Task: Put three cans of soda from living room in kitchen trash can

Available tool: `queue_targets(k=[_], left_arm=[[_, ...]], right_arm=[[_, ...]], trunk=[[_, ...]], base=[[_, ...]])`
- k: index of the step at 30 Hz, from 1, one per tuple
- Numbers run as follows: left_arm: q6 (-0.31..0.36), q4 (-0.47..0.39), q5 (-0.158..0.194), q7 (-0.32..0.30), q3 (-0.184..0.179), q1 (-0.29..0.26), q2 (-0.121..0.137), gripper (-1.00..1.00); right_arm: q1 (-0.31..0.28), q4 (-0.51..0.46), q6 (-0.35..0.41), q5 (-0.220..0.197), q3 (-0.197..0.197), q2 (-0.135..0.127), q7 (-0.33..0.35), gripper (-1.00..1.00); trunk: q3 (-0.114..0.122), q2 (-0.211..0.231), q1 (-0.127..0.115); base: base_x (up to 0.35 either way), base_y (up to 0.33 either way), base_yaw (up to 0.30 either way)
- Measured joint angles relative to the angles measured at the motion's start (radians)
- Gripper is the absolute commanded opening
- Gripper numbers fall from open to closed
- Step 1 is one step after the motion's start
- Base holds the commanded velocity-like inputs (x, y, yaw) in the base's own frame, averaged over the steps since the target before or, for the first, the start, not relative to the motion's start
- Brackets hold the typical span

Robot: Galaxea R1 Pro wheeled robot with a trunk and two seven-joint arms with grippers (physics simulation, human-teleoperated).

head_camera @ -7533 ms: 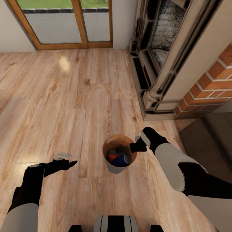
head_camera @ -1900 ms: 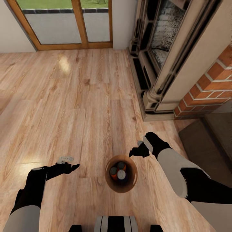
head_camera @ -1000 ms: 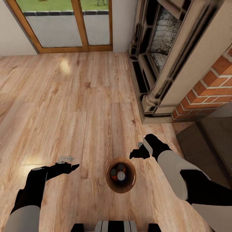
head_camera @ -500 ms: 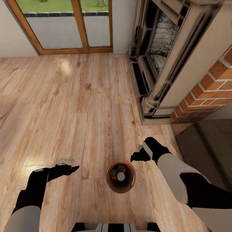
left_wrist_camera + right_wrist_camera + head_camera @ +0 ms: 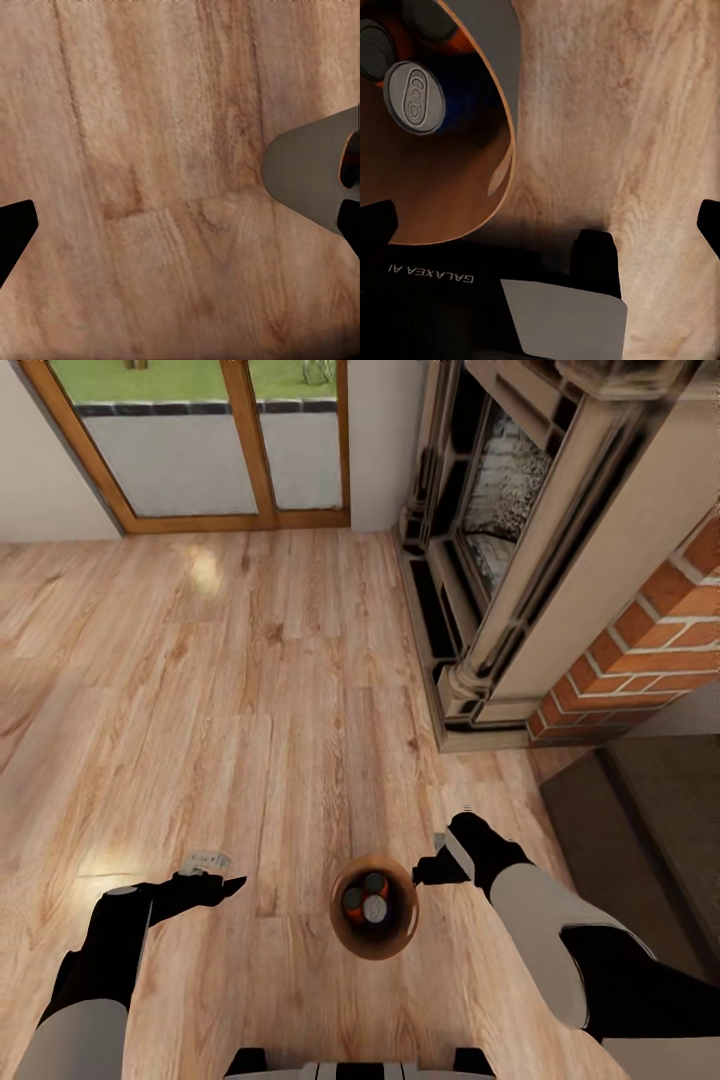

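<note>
The tash can [image 5: 343,938] stands upright on the wood-plank floor of the living room, just in front of my base. I look straight down into its brown inside. All three cans of soda stand in it: two orange cans [image 5: 352,901] and the dark blue one [image 5: 376,908] with its silvery top. My right gripper [image 5: 428,871] hovers open just past the rim on the right; its wrist view shows the bin's inner wall [image 5: 450,195] and the blue can [image 5: 414,97]. My left gripper [image 5: 218,881] is open over bare floor to the bin's left, the bin's grey wall [image 5: 307,176] at that view's edge.
An ornate dark fireplace [image 5: 480,550] and a red brick chimney [image 5: 660,630] stand at the right. Wood-framed glass doors [image 5: 200,450] close the far wall. A dark low step or rug [image 5: 640,830] lies at the right. Open floor [image 5: 200,690] stretches ahead and left.
The bin, tilted at my right gripper 7.5 s ago, came nearer my base and stood upright by 1.9 s ago. Since then the camera has shifted; my right gripper has edged nearer my base.
</note>
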Motion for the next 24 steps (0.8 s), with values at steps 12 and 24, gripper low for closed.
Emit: queue_targets(k=[12, 24], left_arm=[[-0.048, 0.127, -0.002, 0.115, 0.000, 0.000, 0.003, 1.00], [-0.147, 0.411, -0.003, 0.245, 0.000, 0.000, 0.010, 1.00]], right_arm=[[0.076, 0.001, -0.068, 0.006, 0.001, -0.047, 0.005, 1.00], [0.252, 0.002, -0.258, 0.004, 0.068, -0.164, 0.050, 1.00]], trunk=[[0.038, 0.084, -0.046], [0.075, 0.168, -0.092]], base=[[0.000, 0.000, 0.000], [0.000, 0.000, 0.000]])
